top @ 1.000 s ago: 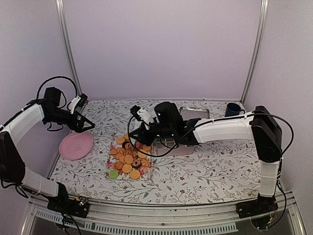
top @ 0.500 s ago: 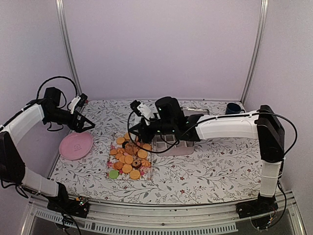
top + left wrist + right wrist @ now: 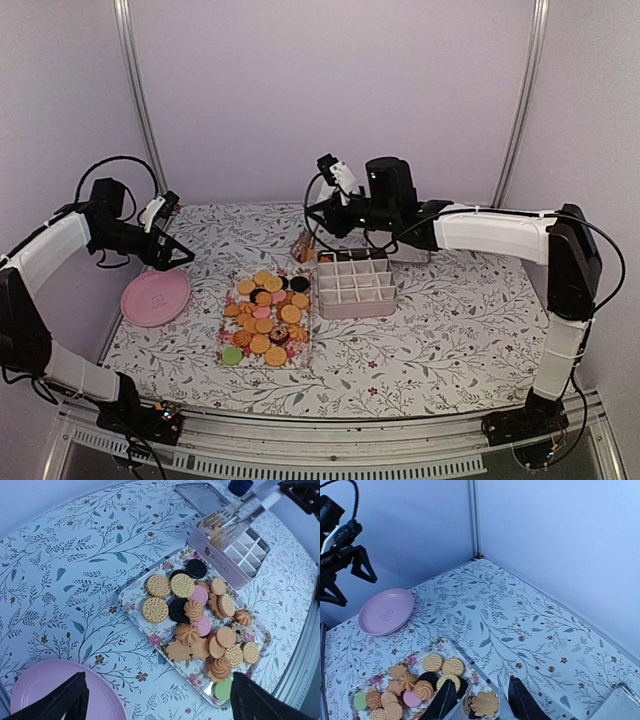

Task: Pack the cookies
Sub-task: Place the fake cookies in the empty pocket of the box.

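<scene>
Right gripper [image 3: 322,218] squeezing tongs [image 3: 235,515], flower-shaped orange cookie [image 3: 485,703] pinched in them; seen from above, the divided tin [image 3: 355,305] sits just lower right of that cookie.

Counter [image 3: 450,335]: covered by a white cloth printed with leafy sprigs
Pink plate [image 3: 155,297]: round, lying flat near the counter's left edge, apart from the tray
Tray [image 3: 129,599]: rectangular, flower-patterned, mid-counter, to the right of the plate
Divided box [image 3: 357,308]: pale, gridded into compartments, just beside the tray's far right corner
Metal lid [image 3: 200,497]: lying flat behind the box
Dark blue mug [image 3: 240,486]: near the lid, toward the far right corner
</scene>
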`<state>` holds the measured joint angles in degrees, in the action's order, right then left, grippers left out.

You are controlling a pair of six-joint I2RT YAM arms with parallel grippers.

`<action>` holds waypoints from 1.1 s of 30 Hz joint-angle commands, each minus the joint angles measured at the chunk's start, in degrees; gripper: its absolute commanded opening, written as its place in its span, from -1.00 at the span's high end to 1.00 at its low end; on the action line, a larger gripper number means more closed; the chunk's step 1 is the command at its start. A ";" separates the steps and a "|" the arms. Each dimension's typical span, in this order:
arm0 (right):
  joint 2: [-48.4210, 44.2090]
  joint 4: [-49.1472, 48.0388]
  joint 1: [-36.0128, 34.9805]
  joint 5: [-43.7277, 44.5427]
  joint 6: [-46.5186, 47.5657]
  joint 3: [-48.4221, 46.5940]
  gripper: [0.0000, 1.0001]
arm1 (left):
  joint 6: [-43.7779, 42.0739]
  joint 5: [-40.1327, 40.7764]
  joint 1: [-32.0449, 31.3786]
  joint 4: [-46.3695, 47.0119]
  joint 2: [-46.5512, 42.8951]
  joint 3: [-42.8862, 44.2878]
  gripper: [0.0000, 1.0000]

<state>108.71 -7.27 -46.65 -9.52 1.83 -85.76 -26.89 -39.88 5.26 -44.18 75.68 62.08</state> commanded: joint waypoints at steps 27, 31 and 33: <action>0.17 -1.47 10.93 -0.31 0.65 2.93 0.66 | 0.53 -0.63 0.02 0.60 1.00 0.84 -0.98; 0.49 -1.53 10.95 -0.31 0.48 3.39 0.45 | 0.53 -0.61 0.01 0.59 0.89 0.91 -0.98; 0.59 -1.44 10.96 -0.29 0.54 3.49 0.35 | 0.56 -0.60 0.02 0.61 0.90 0.98 -0.99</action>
<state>108.71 -7.07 -35.94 -9.54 2.44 -82.83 -26.48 -40.03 5.26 -44.14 76.55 62.08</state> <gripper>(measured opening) 0.318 0.992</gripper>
